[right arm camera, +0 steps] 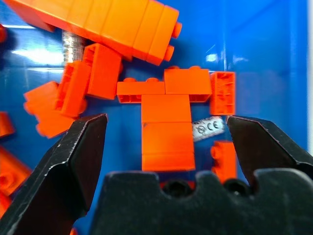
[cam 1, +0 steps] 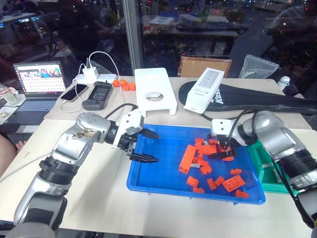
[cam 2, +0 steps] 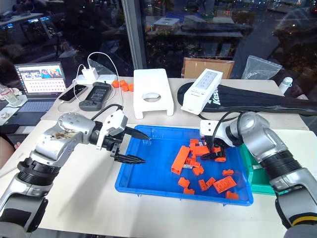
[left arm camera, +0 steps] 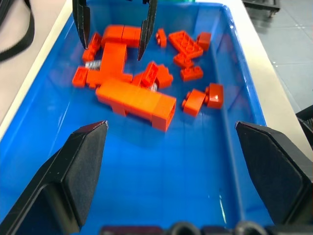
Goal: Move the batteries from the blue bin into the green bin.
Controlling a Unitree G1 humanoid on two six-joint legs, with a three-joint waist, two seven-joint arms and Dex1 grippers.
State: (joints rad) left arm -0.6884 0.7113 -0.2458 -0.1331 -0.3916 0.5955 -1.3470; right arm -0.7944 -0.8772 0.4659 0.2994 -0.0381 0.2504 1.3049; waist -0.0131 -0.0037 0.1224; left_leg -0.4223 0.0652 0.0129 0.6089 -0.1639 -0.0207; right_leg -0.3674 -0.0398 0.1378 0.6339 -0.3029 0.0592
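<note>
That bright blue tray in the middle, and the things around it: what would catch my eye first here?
The blue bin on the pale table, with orange blocks piled toward its right side. The right gripper hangs over that pile, fingers open, and a battery lies half hidden beside the blocks beneath it. The left gripper hovers open over the bin's left end, and the green bin sits at the right.
</note>
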